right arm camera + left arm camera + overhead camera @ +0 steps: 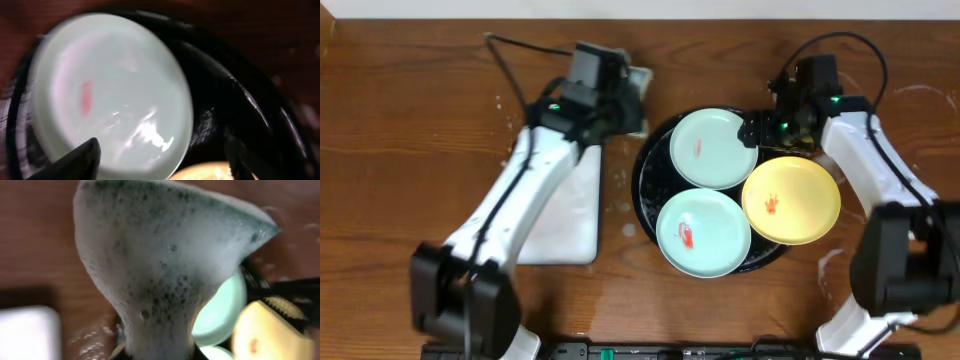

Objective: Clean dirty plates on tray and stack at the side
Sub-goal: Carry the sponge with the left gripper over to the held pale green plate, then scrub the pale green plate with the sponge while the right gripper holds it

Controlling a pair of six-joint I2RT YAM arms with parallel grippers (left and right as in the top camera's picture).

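Observation:
The black tray (646,185) holds three plates, each with a red smear: a mint plate (713,148) at the back, a mint plate (703,232) at the front and a yellow plate (791,200) overhanging the right rim. My left gripper (620,100) is left of the tray's back edge, shut on a foamy green sponge (165,255). My right gripper (760,130) is open over the back mint plate's right edge. In the right wrist view its fingers (160,167) straddle that plate (110,95), with the yellow plate (210,172) at the bottom.
A white rectangular tray (565,210) lies left of the black tray, under my left arm. Whitish soapy splashes mark the wood tabletop at the front right (828,262) and between the trays (623,205). Cables run along the front.

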